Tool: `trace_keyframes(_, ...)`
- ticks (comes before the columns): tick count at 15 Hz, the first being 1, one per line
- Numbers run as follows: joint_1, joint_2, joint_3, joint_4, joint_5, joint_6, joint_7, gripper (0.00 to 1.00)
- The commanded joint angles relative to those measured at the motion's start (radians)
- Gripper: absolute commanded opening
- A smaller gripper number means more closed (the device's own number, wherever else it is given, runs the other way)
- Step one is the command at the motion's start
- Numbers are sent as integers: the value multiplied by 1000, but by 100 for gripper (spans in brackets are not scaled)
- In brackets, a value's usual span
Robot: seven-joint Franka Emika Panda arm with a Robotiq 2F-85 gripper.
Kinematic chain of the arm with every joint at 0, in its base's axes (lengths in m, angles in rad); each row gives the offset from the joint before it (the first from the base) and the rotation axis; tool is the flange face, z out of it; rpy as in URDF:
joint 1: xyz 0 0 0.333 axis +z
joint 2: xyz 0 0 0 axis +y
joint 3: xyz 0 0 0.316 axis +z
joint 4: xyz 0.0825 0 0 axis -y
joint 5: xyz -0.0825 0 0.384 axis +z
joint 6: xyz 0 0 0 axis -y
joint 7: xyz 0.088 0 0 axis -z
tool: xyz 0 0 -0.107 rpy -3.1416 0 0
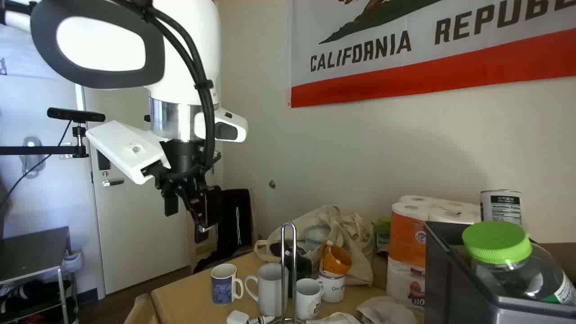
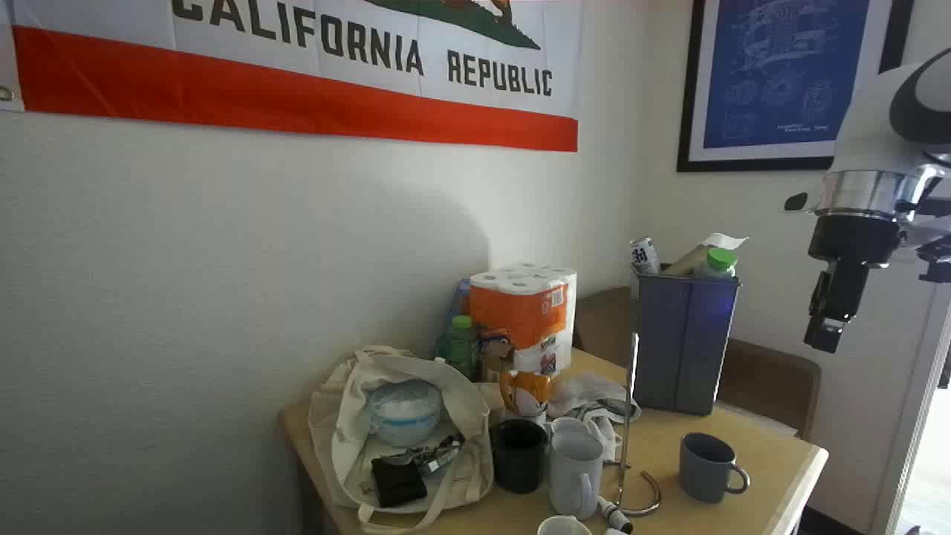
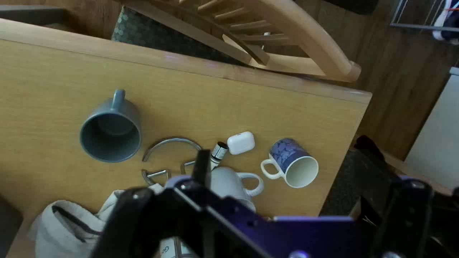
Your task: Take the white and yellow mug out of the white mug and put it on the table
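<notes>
The white and yellow mug (image 1: pixel 337 259) rests tilted in the mouth of the white mug (image 1: pixel 333 288) with printed lettering. In an exterior view its orange and white side (image 2: pixel 525 391) shows, and only a sliver of the white mug is visible below it. The wrist view does not show the white and yellow mug. My gripper (image 1: pixel 193 218) is open and empty, high above the table (image 1: pixel 180 292) and well away from both mugs. It also hangs at the far right of an exterior view (image 2: pixel 826 331). In the wrist view its fingers stand wide apart.
Around the mugs stand a tall grey-white mug (image 2: pixel 576 472), a white marked mug (image 1: pixel 309 299), a black mug (image 2: pixel 520 455), a blue-patterned mug (image 3: pixel 288 159) and a metal stand (image 1: pixel 288 270). A tote bag (image 2: pixel 334 438), paper rolls (image 2: pixel 520 319), grey mug (image 2: pixel 706 475) and bin (image 2: pixel 680 349) surround them.
</notes>
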Motion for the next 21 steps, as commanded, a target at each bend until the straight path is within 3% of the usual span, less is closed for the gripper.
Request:
trace_keyframes(1,-28,6,24,2,16,-4,-14,100)
trace_keyframes(6,18,115,77,42,33,108,-1,100)
trace_keyframes(12,76,317,204,178,11,443,-3,100)
trace_keyframes(19,52,556,297,358,-87,766,34,100)
trace_keyframes(21,35,592,314,397,-153,784,117,100)
